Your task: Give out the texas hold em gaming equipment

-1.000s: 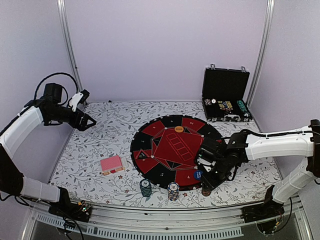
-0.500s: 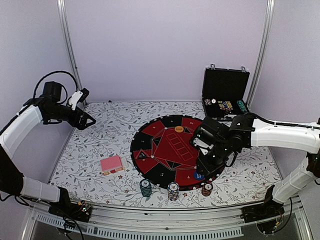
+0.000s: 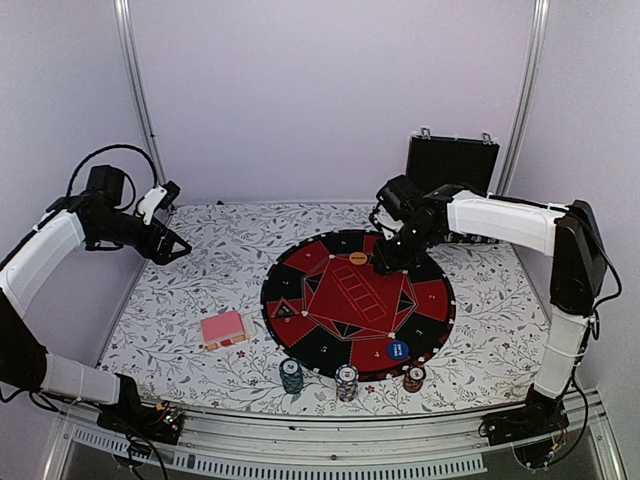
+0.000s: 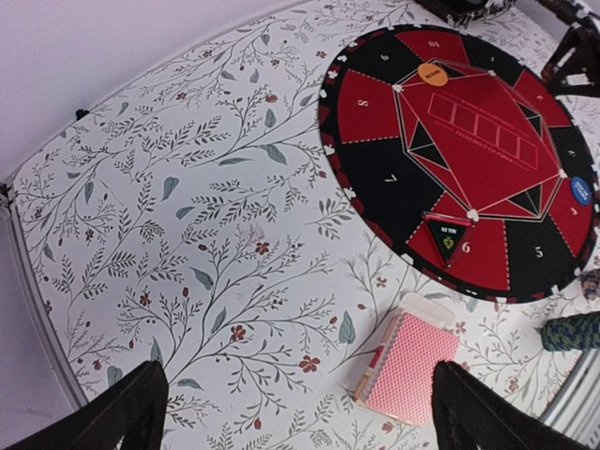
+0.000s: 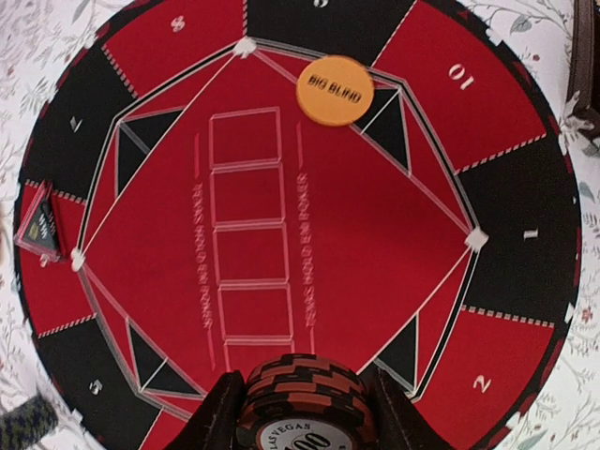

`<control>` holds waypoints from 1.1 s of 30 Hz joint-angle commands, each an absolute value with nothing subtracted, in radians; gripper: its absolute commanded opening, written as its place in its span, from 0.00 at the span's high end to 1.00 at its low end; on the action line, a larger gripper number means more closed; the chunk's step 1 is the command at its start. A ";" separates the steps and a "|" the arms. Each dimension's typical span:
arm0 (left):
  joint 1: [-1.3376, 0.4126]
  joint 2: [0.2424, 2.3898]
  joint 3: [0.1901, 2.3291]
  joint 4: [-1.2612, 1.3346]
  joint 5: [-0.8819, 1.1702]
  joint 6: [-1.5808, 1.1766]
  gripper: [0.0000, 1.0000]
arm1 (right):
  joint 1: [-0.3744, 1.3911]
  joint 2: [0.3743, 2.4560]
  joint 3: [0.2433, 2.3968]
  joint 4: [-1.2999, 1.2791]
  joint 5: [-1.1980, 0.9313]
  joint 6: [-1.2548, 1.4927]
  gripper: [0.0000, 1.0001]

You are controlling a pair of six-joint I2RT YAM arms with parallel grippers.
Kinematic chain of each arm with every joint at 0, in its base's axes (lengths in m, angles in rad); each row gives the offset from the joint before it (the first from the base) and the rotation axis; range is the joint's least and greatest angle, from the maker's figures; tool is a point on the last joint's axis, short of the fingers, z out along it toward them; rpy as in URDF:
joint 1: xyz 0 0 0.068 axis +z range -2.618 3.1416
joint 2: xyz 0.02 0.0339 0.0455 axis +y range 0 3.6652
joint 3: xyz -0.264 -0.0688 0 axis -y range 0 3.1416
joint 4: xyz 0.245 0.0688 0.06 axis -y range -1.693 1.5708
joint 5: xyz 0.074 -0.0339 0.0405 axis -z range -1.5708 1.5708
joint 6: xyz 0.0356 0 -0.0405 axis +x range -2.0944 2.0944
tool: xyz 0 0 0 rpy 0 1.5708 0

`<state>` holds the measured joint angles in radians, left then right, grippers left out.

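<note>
My right gripper hangs over the back right of the round mat, shut on a short stack of brown-red poker chips. The orange disc lies on the mat ahead of it. Along the front edge stand a dark green stack, a blue-white stack and a brown-red stack, with a blue disc on the mat. The pink-backed cards lie left of the mat. High at the back left, my left gripper is open and empty; below it are the cards.
The black hinged case stands open at the back right, partly behind my right arm. A small triangular marker sits on the mat's left side. The flowered cloth covers the table, with metal frame posts at the back corners.
My right arm has swung from the front right edge of the mat, beside the brown-red stack, up and back over the mat's far side. The left arm has barely moved.
</note>
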<state>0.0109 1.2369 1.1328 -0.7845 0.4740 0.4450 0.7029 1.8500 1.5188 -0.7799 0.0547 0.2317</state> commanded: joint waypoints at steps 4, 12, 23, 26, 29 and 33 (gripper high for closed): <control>0.003 1.245 1.154 -0.801 0.476 0.468 0.00 | 0.607 2.061 1.721 -0.680 0.082 0.153 0.78; 0.003 1.262 1.174 -0.799 0.486 0.467 0.00 | 0.590 2.255 1.824 -0.663 0.107 0.138 0.78; 0.003 1.272 1.183 -0.796 0.488 0.466 0.00 | 0.575 2.309 1.804 -0.629 0.118 0.144 0.77; 0.003 1.270 1.181 -0.796 0.490 0.463 0.00 | 0.570 2.307 1.799 -0.625 0.121 0.141 0.77; 0.003 1.272 1.181 -0.793 0.492 0.461 0.00 | 0.566 2.310 1.795 -0.622 0.120 0.140 0.76; 0.003 1.272 1.184 -0.790 0.492 0.460 0.00 | 0.563 2.315 1.795 -0.616 0.126 0.134 0.74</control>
<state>0.0109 1.2640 1.1603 -0.7902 0.4824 0.4599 0.5743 2.2974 1.7977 -0.6441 0.1001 0.1482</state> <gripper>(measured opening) 0.996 0.410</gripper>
